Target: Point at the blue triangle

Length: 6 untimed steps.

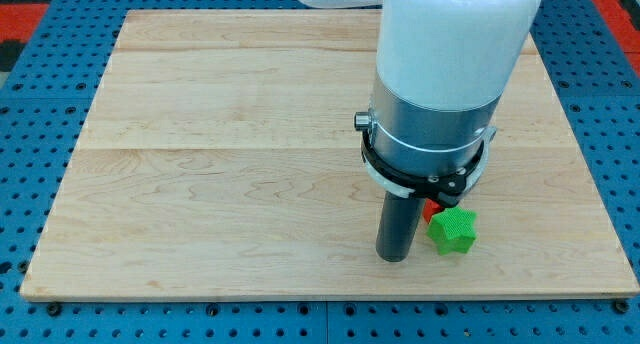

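One wood board [220, 184] on blue pegboard [40, 104].

A flat bench [220, 164] of pale wood is seen, laid on a blue board full of small holes [30, 104]. A green star block [453, 230] is set on the bench near the view's bottom right. A small red block [431, 208] is partly hidden just above it.

1. Pale wooden board [230, 154], joined from lengthwise planks, filling most of the view.
2. Blue perforated base [40, 104] with regular rows of holes, surrounding the board.
3. Red strips [30, 9] at the view's top corners.
4. Even, diffuse lighting; faint shadows only.
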Available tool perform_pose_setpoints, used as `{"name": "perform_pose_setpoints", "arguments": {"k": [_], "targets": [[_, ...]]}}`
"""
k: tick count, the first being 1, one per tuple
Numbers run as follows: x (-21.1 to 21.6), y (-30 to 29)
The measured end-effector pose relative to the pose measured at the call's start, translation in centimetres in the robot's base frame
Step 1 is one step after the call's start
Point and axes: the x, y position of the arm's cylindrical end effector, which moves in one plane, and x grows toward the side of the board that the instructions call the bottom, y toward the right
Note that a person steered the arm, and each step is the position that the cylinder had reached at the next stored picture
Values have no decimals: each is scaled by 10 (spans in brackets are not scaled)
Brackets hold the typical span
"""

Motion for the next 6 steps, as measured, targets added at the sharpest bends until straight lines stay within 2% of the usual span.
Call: {"name": "perform_pose_setpoints", "arguments": {"k": [1,3,6], "targets": [[0,0],[42,2],[41,38]]}}
